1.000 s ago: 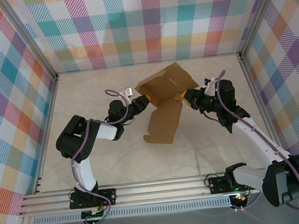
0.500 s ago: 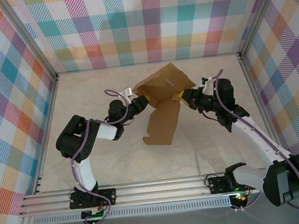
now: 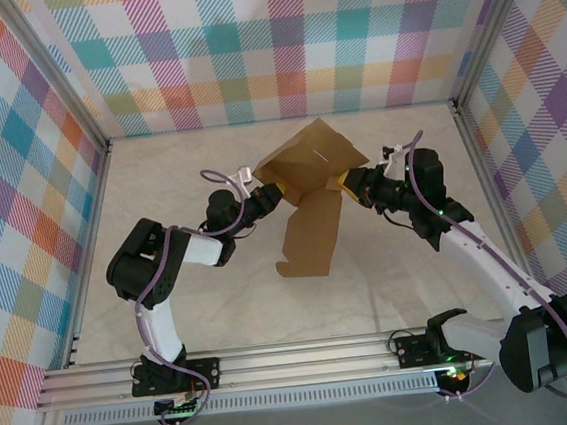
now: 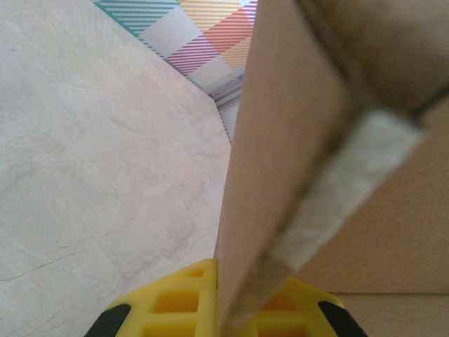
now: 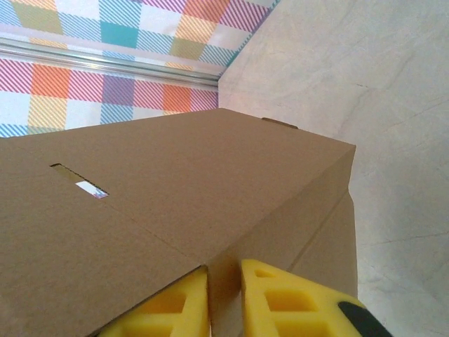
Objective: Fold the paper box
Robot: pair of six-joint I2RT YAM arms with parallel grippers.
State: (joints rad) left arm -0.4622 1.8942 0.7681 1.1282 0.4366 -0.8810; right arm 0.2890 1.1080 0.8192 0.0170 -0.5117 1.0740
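The paper box (image 3: 313,180) is a brown cardboard piece held up between both arms in the middle of the table, its upper part folded into a sloped panel with a slot and a long flap (image 3: 311,238) hanging down toward the front. My left gripper (image 3: 270,194) is shut on the box's left edge; in the left wrist view the cardboard edge (image 4: 280,182) runs between the yellow fingers (image 4: 175,302). My right gripper (image 3: 349,185) is shut on the box's right side; in the right wrist view a cardboard wall (image 5: 226,295) is pinched between the yellow pads (image 5: 280,302).
The pale marbled table (image 3: 170,284) is walled by plaid panels (image 3: 277,42) at the back and both sides. A metal rail (image 3: 278,359) with the arm bases runs along the near edge.
The left gripper has closed fully onto the box's left edge. The hanging flap has shifted slightly toward the right. The right arm has barely moved.
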